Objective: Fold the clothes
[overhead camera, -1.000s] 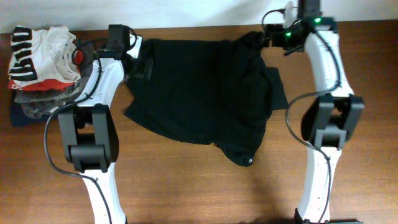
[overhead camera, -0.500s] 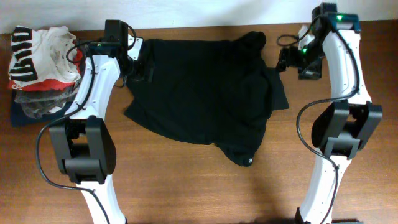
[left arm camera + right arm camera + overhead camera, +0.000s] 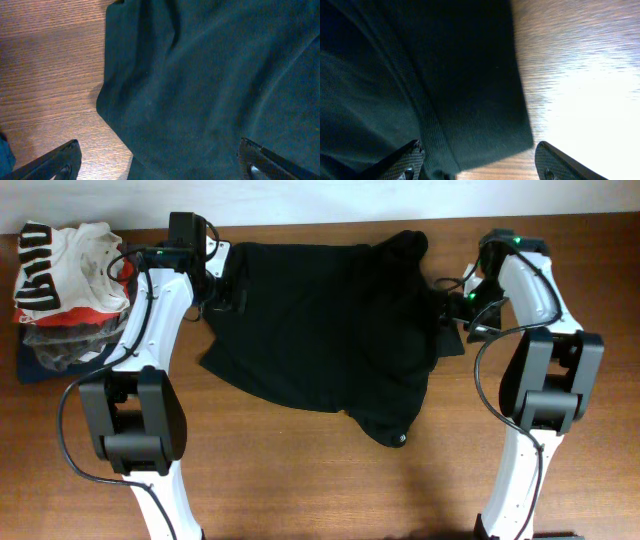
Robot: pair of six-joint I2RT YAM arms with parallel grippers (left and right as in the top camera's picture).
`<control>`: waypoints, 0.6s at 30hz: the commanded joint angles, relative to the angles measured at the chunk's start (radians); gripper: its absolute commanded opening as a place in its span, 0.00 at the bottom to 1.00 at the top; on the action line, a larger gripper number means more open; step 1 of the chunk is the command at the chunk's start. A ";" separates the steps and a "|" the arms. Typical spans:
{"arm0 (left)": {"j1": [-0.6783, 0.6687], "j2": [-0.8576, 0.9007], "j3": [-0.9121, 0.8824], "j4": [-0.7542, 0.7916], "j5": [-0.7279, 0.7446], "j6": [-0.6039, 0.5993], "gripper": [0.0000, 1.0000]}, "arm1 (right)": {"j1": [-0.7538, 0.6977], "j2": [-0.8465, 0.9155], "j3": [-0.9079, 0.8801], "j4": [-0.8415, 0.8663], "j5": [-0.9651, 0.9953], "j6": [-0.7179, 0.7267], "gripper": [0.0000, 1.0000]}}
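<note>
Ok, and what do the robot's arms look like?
The left arm and the right arm are both smooth white tubes joined by chunky black blocks. A thin black cable loops beside each one. The right arm has small green lights glowing on it. The fingertips are black and pointed.

We're looking down under soft, even light, the tabletop (image 3: 300, 480) glowing warm and sharp. Only faint shadows are hugging the hem of the black T-shirt (image 3: 320, 320), which is swallowing nearly all its own detail. In the left wrist view the folds are showing clearly, with a dimmer patch darkening the wood at top left. On the right wrist view, glare is bleaching the wood almost white and the grain is smearing into blur.
</note>
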 commanded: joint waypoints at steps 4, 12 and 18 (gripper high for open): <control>0.004 -0.019 0.016 -0.001 0.014 -0.009 0.99 | 0.063 0.010 -0.076 0.076 0.068 0.006 0.66; 0.004 -0.019 0.016 -0.002 0.014 -0.009 0.99 | 0.068 0.010 -0.103 0.068 0.221 0.094 0.30; 0.004 -0.019 0.016 -0.002 0.010 -0.006 0.99 | 0.032 0.010 -0.103 0.062 0.272 0.118 0.28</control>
